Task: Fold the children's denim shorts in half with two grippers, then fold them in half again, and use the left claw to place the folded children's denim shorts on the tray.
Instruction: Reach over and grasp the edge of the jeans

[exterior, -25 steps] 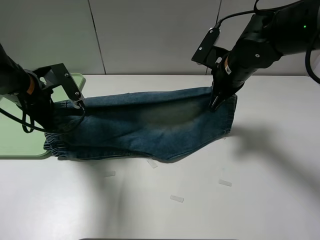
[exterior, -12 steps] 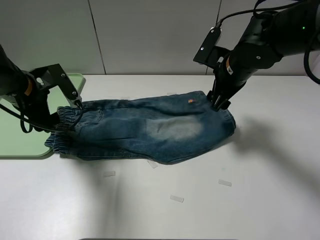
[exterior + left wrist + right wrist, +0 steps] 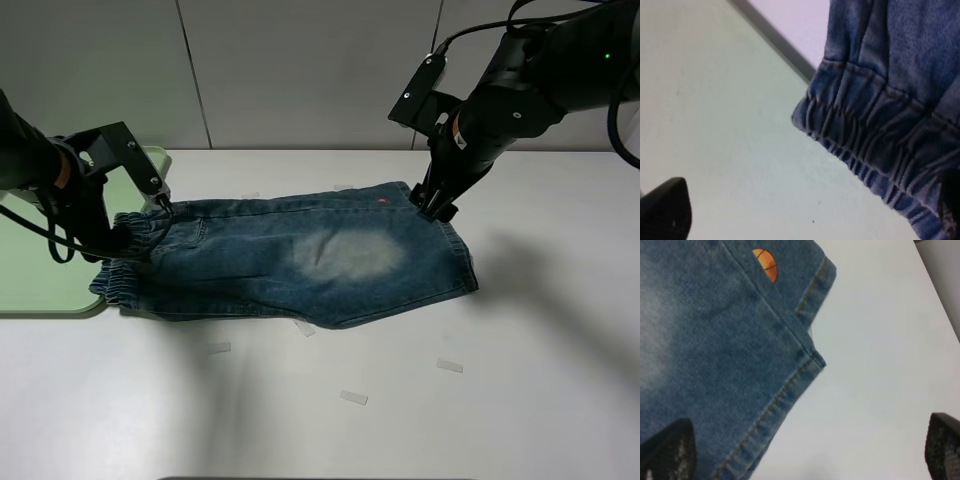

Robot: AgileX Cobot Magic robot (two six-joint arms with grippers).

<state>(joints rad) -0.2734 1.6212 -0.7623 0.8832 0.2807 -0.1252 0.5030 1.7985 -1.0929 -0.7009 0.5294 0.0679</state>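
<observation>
Exterior high view: small blue-green washed denim shorts point(image 3: 320, 262) lie apparently folded once, waistband overlapping the flat pale green plastic tray point(image 3: 30, 285). Left gripper point(image 3: 122, 238) and right gripper point(image 3: 432, 207) hover spread, holding nothing. Second fold pending; it needs fresh grasps.

Washed blue denim shorts point(image 3: 310, 260) are laid flat, folded double.
The gathered elastic waistband is rested over the edge of the pale green tray point(image 3: 30, 285); a faded pale patch is seen at the middle, and a small orange patch near the opposite hem. The left gripper point(image 3: 125, 238) and right gripper point(image 3: 432, 208) are held at opposite ends, jaws spread, nothing gripped.
</observation>
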